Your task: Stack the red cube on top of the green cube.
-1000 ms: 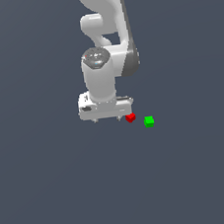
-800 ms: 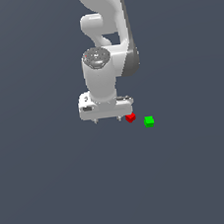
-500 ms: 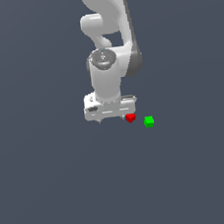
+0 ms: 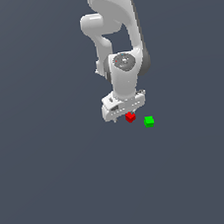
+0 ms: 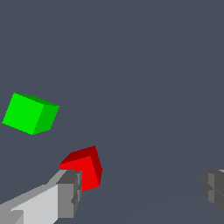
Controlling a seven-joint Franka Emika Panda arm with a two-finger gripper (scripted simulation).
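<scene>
The tool [image 5: 140, 190] stands released, one finger [image 5: 65, 194] beside the red cube [image 5: 85, 168]; the green cube [image 5: 30, 113] lies apart.

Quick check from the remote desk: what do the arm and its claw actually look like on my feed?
The arm is glossy white with rounded, tube-like links and a dark band at one joint, plus a grey circular cap on the wrist housing. The claw is a white boxy block; in the wrist view its fingers are light grey with darker grey blocky pads. No cables or markings show.

red cube [image 5: 85, 168]: near corner hidden behind a claw finger [image 5: 65, 194] | other finger [image 5: 213, 186]: cut by frame edge
</scene>
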